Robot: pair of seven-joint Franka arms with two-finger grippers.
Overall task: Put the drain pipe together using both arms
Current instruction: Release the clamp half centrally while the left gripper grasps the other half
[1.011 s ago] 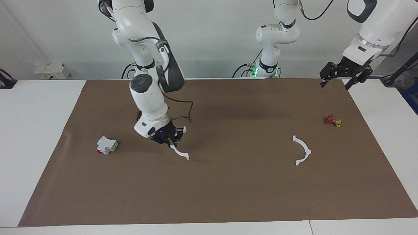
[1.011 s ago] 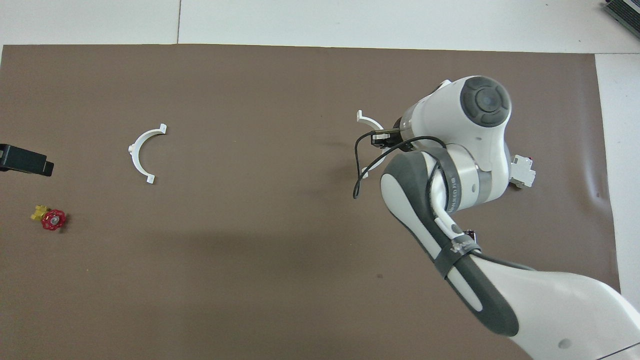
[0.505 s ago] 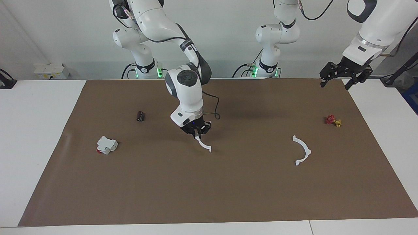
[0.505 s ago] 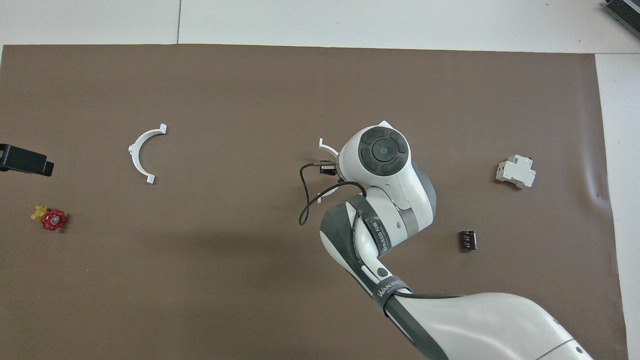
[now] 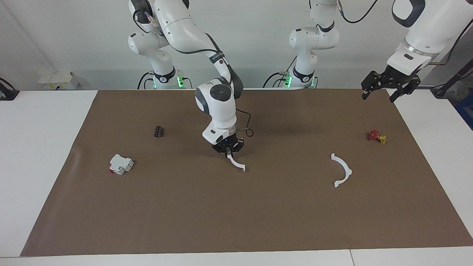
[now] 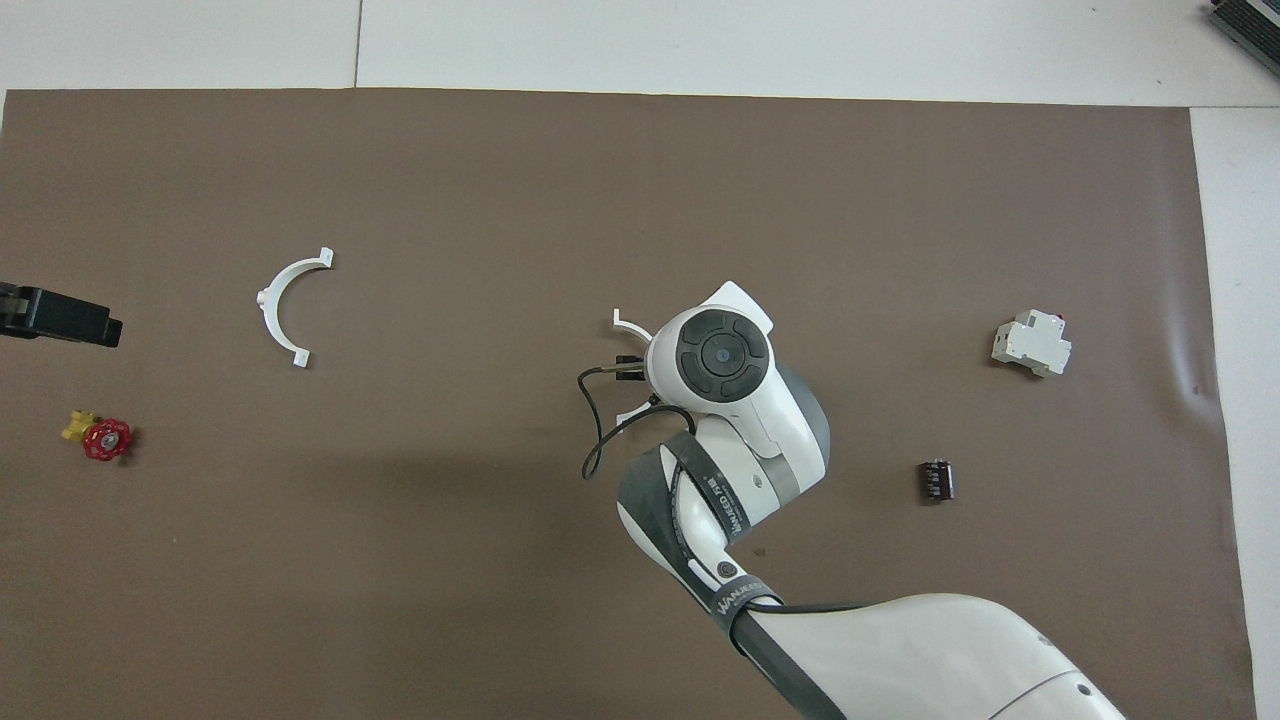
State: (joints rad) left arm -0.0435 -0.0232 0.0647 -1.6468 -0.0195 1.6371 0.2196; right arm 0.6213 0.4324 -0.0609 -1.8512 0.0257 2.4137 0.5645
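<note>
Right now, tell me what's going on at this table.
The right gripper is shut on one white half-ring, holding it over the middle of the brown mat. The other half-ring lies flat on the mat toward the left arm's end, untouched. The left gripper waits open in the air over that end's mat edge. The two halves are not yet joined.

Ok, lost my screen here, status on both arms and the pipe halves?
Right tool shut on one half-ring, held low over mat centre. Left tool open, waiting. Other half-ring lying on the mat. Nothing between the halves.
</note>
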